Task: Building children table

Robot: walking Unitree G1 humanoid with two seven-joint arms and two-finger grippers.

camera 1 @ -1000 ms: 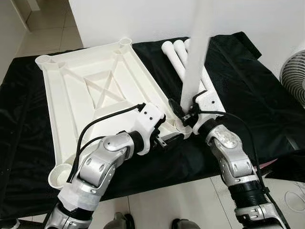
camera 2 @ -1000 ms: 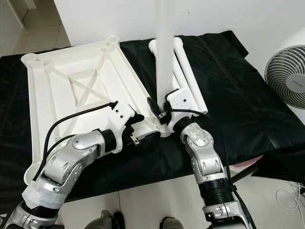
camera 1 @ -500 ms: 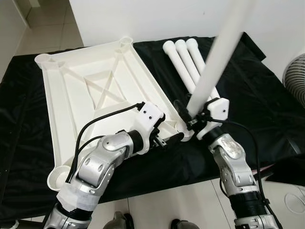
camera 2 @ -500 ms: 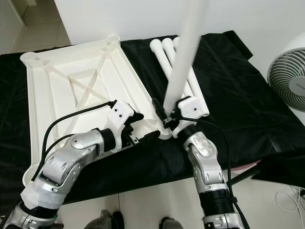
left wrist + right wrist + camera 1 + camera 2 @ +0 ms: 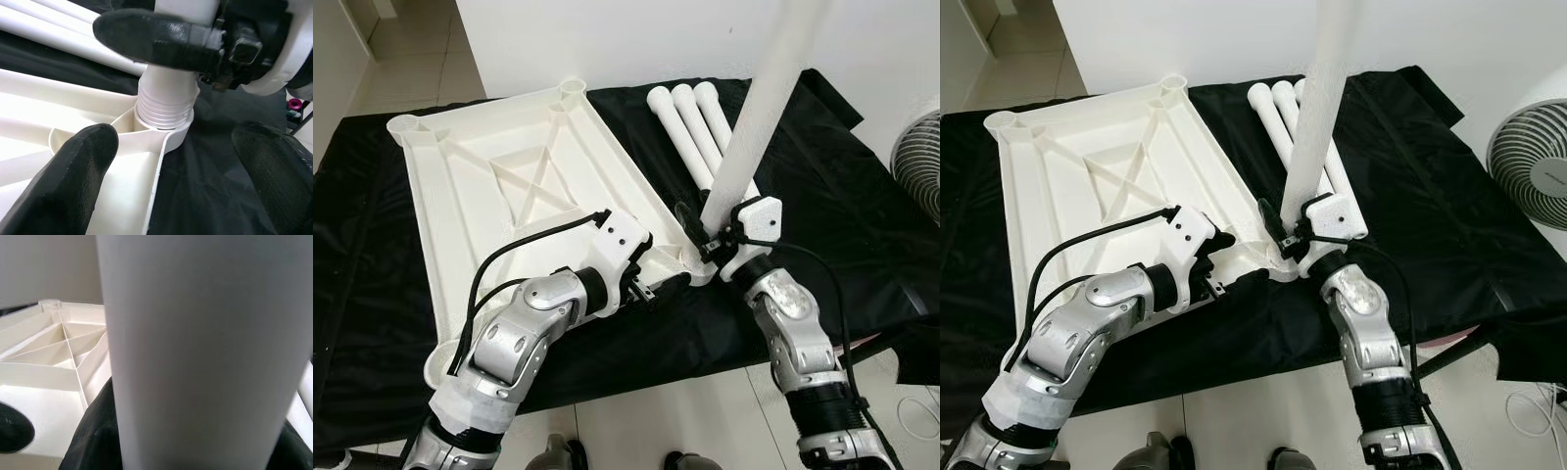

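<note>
One tabletop [image 5: 499,186], four legs [image 5: 690,132], one fan [image 5: 1533,162], two claws [image 5: 705,240]

Leg [image 5: 168,100] threaded end in tabletop [image 5: 73,161] socket; right hand [image 5: 195,36] gripping.

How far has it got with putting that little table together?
Early on. The tabletop lies upside down on the black cloth. The right gripper holds the first leg in a corner socket, its threads showing, so not fully seated. The left gripper is open beside that corner. Three legs wait on the cloth.
</note>
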